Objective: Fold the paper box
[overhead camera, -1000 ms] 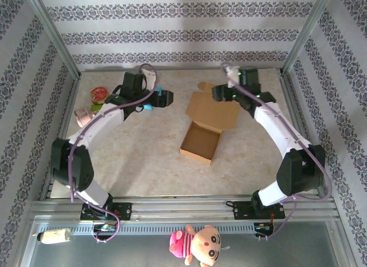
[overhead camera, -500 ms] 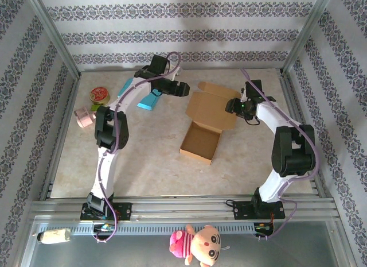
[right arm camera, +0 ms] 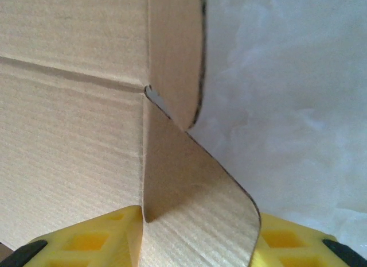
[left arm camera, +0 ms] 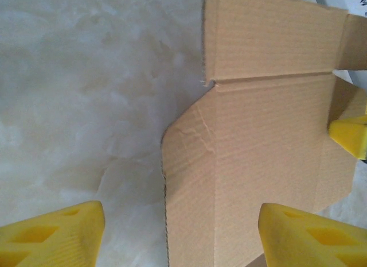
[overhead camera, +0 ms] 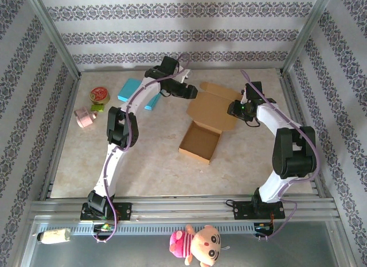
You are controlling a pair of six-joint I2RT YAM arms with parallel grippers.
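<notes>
Left claw (left arm camera: 180, 232) gapes wide over the cardboard box (left arm camera: 258, 152) edge; right claw (right arm camera: 195, 241) sits narrow around a curled flap (right arm camera: 195, 186); gripped or not, I can't tell.

You were working in a lab-style robot cell: aluminium rails (overhead camera: 183, 205) framed a marble-look table (overhead camera: 149, 158), wallpapered panels (overhead camera: 172, 14) closed its left, right and far sides, and the arm bases (overhead camera: 106, 210) sat bolted at the near rail.
</notes>
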